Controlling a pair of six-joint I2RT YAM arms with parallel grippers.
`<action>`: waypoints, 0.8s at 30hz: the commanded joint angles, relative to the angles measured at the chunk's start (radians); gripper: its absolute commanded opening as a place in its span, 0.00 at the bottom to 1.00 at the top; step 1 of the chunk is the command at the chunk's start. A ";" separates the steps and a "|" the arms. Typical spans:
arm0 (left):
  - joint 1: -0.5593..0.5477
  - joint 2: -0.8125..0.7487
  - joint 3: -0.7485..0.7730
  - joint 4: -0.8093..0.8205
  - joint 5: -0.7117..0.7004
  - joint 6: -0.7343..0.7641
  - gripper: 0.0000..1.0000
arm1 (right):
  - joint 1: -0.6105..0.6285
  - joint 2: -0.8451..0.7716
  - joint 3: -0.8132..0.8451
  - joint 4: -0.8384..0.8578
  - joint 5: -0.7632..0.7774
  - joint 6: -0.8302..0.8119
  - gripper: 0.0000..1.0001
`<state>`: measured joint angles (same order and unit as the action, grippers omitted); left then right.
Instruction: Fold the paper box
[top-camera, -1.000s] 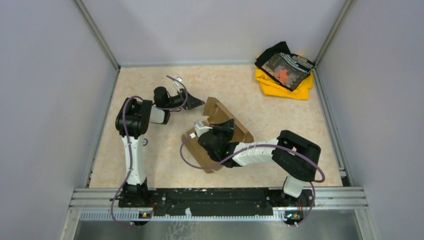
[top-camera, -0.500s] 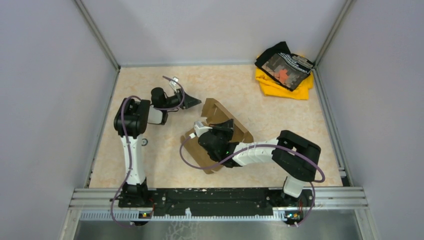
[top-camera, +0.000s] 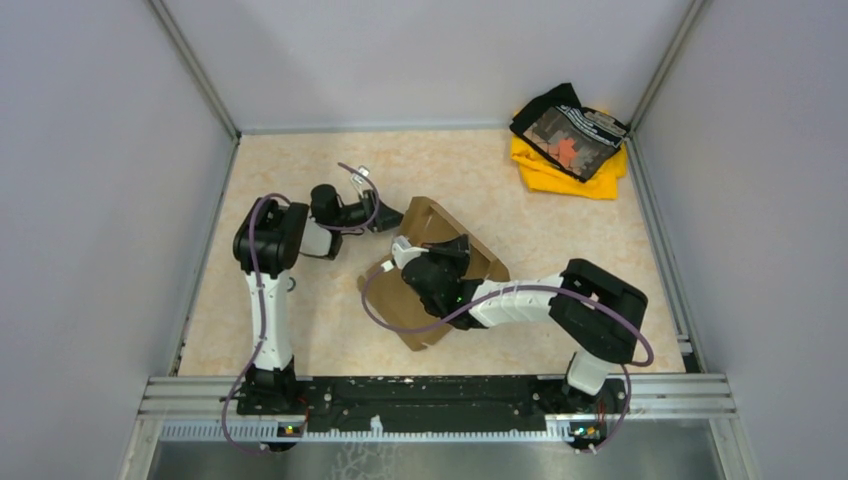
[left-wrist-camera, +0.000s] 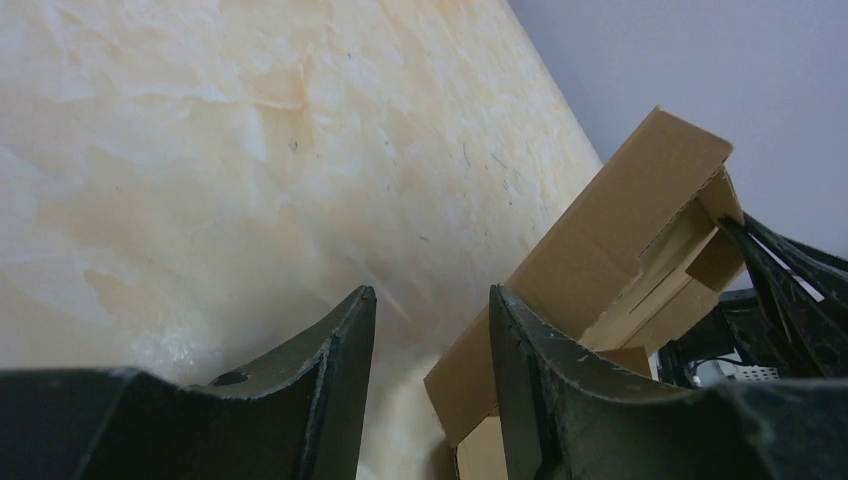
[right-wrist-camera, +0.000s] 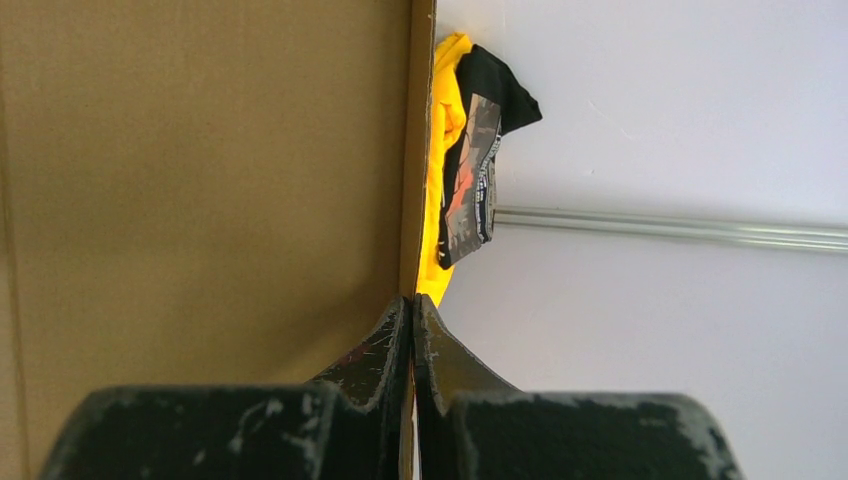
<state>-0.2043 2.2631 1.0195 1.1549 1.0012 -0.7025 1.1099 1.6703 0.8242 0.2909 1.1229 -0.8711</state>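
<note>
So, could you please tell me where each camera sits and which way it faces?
Top external: above and behind the bases, looking down at the table; left arm, right arm, left gripper and right gripper all show.
Left wrist: low over the table, facing the raised flap of the paper box; its open fingers show.
Right wrist: against a box panel, facing the cloth pile and wall; its closed fingers show.
Shared: all three see the box; top and right wrist see the cloth pile.

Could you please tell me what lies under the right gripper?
The paper box, partly folded, on the table. The right gripper covers the box's middle, so that part cannot be seen.
</note>
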 joint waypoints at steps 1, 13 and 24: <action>-0.003 -0.012 -0.038 0.106 0.050 -0.004 0.52 | -0.013 -0.049 -0.003 0.027 -0.025 0.018 0.00; -0.014 -0.009 -0.097 0.309 0.084 -0.101 0.61 | -0.014 -0.022 -0.015 0.068 -0.007 -0.024 0.00; -0.015 -0.002 -0.131 0.390 0.089 -0.138 0.63 | 0.019 0.028 -0.032 0.129 0.030 -0.085 0.00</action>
<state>-0.2119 2.2631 0.9062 1.4460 1.0645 -0.8230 1.1088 1.6691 0.7979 0.3466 1.1160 -0.9241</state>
